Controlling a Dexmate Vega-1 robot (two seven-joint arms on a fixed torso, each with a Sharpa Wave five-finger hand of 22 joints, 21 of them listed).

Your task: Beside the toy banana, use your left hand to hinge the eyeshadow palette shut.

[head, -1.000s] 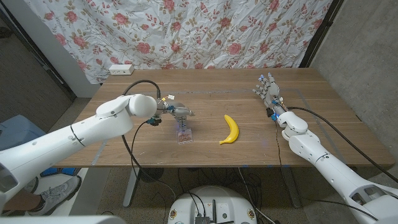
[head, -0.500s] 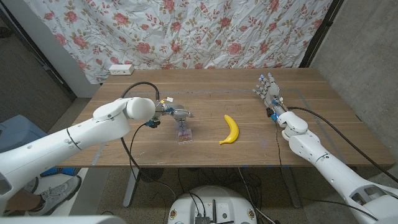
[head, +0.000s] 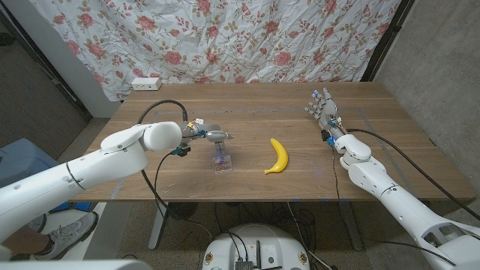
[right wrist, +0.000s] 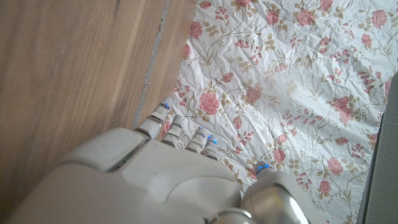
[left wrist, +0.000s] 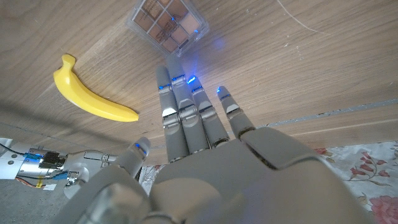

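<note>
Desk (head: 150,169): wooden, brown, with a flowered cloth (head: 247,37) hung behind its far edge.

Eyeshadow palette (head: 222,162): small square case with a clear cover, lying on the desk left of centre, toward the near edge. In the left wrist view (left wrist: 168,23) a grid of brown and tan colour pans shows through the cover. Whether the lid is fully down cannot be told.

Toy banana (head: 278,156): yellow, curved, lying flat on the desk just right of the palette, apart from it; also seen in the left wrist view (left wrist: 93,99).

Left robot hand (head: 212,137): above the desk just beyond the palette, fingers (left wrist: 186,106) straight and close together, pointing toward the palette, tips near its edge; grasping nothing. Contact with the palette cannot be confirmed.

Right robot hand (head: 322,109): at the far right of the desk, well apart from banana and palette, fingers extended and spread, released, holding nothing.

Power strip (head: 145,83): white, at the far left edge of the desk.
</note>
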